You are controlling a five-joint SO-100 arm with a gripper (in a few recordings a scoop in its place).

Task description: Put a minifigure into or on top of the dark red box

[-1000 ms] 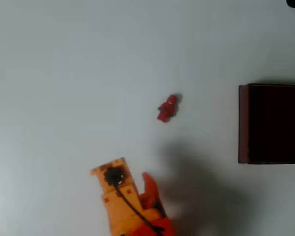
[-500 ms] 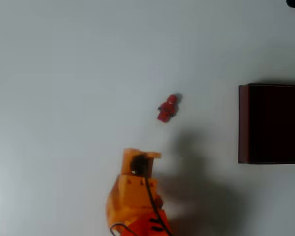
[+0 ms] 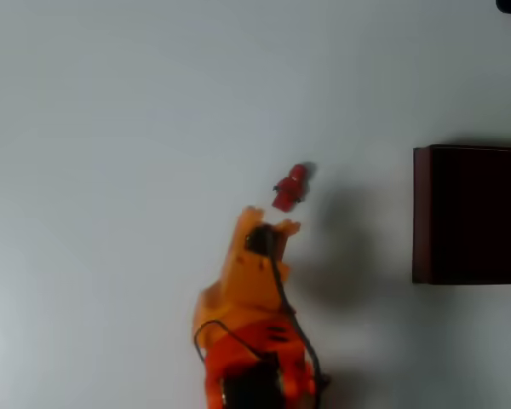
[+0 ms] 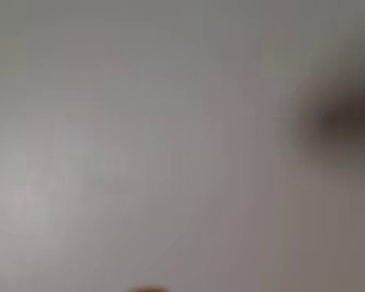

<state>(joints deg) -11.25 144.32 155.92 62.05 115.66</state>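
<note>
From overhead we see the orange arm (image 3: pixel 251 341) reaching up the white table (image 3: pixel 111 128), its gripper (image 3: pixel 268 228), opening unclear, just below the red minifigure (image 3: pixel 290 187), well left of the dark red box (image 3: pixel 422 213).

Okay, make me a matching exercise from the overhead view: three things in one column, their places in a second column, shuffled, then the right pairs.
Things:
1. tiny all-red plastic minifigure
2. large dark maroon rectangular box
3. orange two-finger gripper

Places:
A. at the picture's right edge
B. reaching up from the bottom edge
C. lying on the white table near the middle

Pairs: 1-C, 2-A, 3-B
</note>
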